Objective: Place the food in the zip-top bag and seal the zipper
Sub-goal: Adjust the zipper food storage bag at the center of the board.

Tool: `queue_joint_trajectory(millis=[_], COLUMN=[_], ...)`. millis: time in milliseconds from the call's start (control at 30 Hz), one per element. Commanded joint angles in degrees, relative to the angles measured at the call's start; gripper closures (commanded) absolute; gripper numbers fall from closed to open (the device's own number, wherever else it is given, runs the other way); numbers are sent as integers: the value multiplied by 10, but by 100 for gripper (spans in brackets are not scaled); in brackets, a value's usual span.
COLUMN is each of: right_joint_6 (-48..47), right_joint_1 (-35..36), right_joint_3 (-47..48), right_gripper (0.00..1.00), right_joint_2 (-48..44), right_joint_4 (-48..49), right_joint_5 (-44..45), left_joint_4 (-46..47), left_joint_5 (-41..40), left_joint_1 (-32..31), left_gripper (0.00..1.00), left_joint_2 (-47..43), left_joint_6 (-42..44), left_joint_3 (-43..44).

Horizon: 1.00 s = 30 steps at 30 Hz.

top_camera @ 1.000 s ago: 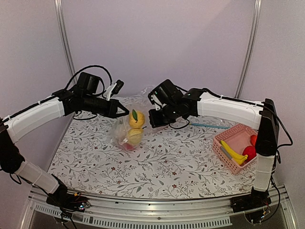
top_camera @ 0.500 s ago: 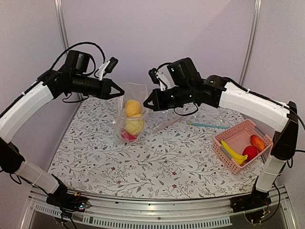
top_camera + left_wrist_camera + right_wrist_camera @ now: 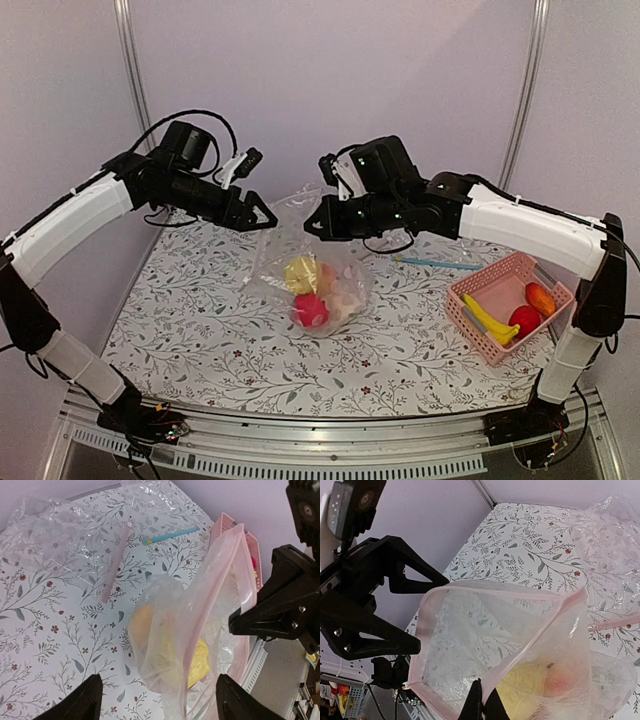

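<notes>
The zip-top bag (image 3: pixel 318 285) hangs from my right gripper with a yellow lemon (image 3: pixel 300 272) and a red fruit (image 3: pixel 310 311) inside. Its mouth gapes open, and the zipper (image 3: pixel 485 592) shows as a pale pink strip along the rim. My right gripper (image 3: pixel 482 704) is shut on that rim and holds the right side up. My left gripper (image 3: pixel 268 213) is open just left of the mouth, touching nothing. In the left wrist view the bag (image 3: pixel 190 645) hangs ahead of the wide-apart fingers (image 3: pixel 87 702). A banana (image 3: pixel 490 320) and red fruits (image 3: pixel 523 320) lie in the basket.
The pink basket (image 3: pixel 470 300) stands at the right edge of the table. A clear bag with a teal strip (image 3: pixel 440 263) lies behind it. Another crinkly clear bag (image 3: pixel 60 535) lies at the back of the floral table.
My left gripper has opened and let go of the bag's rim. The bag, lifted upright half a second ago, has swung rightward and hangs, still held by the right gripper.
</notes>
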Motion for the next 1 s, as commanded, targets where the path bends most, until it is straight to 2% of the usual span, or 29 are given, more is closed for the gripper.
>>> queue_joint_trajectory(millis=[0,100,333,533,633,700,833,967], right_joint_6=[39,43,52,51,50,51,51,51], right_joint_1=[2,2,-8,-13,-14,-14,-14,-14], right_joint_3=[-17,-22,-25,-29,-32,-33,-36,-38], right_gripper=[100,100,100,100,100,100,100,100], right_joint_2=[9,4,-10,-18,-22,-25,-31,-34], right_joint_4=[18,18,14,10,10,10,10,10], right_joint_5=[54,88,125,127,129,130,130,131], left_joint_4=[71,155,284,323,342,355,382,413], left_joint_5=[-46,-62,-21,-48,-52,-65,-79,-89], left_joint_1=[-11,-11,-25,-47,-57,-66,-76,-78], left_gripper=[13,1,0,3,10,19,46,53], left_joint_2=[-81,-177,-304,-336,-326,-321,-318,-305], left_joint_6=[3,-16,-83,-99,-115,-125,-132,-135], left_joint_3=[-78,-175,-353,-433,-460,-474,-487,-487])
